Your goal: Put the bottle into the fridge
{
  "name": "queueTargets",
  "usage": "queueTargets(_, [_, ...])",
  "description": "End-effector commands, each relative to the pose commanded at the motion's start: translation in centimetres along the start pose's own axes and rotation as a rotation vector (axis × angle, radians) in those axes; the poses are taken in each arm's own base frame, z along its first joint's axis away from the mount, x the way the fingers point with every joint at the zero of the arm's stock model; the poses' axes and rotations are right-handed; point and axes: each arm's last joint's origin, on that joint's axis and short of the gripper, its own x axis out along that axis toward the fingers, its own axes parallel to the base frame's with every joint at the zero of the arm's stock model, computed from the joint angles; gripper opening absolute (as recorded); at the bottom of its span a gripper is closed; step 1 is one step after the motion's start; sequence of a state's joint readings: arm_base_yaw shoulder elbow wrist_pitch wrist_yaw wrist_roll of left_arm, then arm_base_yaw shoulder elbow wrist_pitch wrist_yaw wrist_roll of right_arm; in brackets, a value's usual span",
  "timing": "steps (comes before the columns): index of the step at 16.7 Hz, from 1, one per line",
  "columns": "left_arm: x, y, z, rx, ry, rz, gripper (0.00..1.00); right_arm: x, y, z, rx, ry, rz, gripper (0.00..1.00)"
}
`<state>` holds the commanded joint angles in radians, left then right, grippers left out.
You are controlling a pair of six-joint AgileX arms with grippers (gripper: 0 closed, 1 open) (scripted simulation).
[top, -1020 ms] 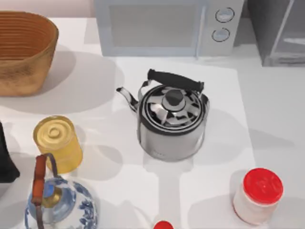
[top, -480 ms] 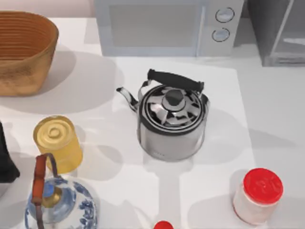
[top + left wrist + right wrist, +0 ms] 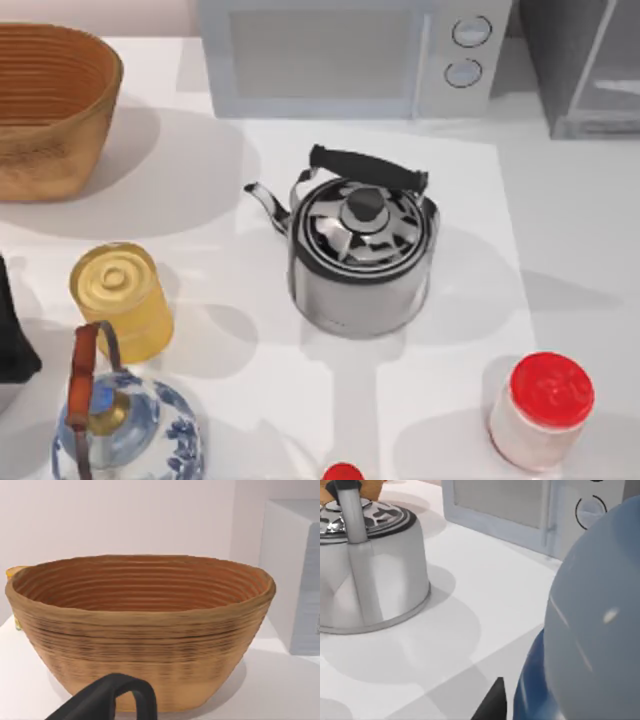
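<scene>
Right hand [image 3: 492, 705] sat low over the tabletop [image 3: 580, 250], a dark sliver of it right beside the bottle [image 3: 585, 630]. Clenched on it or released? Could not tell. In the right wrist view the blue bottle loomed close to the lens, its rounded side crowding the frame. Past it lay a bare white stretch, then the kettle [image 3: 367, 565] and the microwave [image 3: 530, 510] behind.

From above the layout read better: the kettle [image 3: 362, 255] stood mid-table with its handle towards the microwave [image 3: 330, 55], and the fridge [image 3: 580, 70] sat at the far right corner, just beside the microwave. The strip of tabletop between the kettle and the right edge was open all the way up to the fridge. The jar [image 3: 540, 410] stood at the near end of that strip.

The left hand [image 3: 10, 330] was parked at the left edge, its state impossible to tell. Its wrist view looked straight at the basket [image 3: 140, 630]. The left side was tighter: can [image 3: 120, 298] and teapot [image 3: 125, 425] stood close together, with the basket [image 3: 50, 105] beyond.
</scene>
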<state>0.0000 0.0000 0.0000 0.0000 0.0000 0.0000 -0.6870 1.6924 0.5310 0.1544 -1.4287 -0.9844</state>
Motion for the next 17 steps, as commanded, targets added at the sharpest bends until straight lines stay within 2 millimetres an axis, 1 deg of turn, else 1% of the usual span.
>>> queueTargets(2, [0.0,0.0,0.0,0.000,0.000,0.000,1.00,0.6,1.3,0.2,0.039,0.037,0.006,0.01])
queueTargets(6, [0.0,0.0,0.0,0.000,0.000,0.000,1.00,2.6,5.4,1.2,0.151,0.181,-0.009,0.01])
queueTargets(9, [0.0,0.0,0.0,0.000,0.000,0.000,1.00,3.9,8.6,1.8,0.222,0.295,-0.078,0.01])
queueTargets(11, [0.0,0.0,0.0,0.000,0.000,0.000,1.00,4.3,10.6,2.3,0.231,0.338,-0.152,0.01])
queueTargets(14, [0.0,0.0,0.0,0.000,0.000,0.000,1.00,4.2,13.3,3.2,0.168,0.315,-0.297,0.01])
queueTargets(17, [0.0,0.0,0.0,0.000,0.000,0.000,1.00,3.6,15.1,3.8,0.086,0.221,-0.462,0.01])
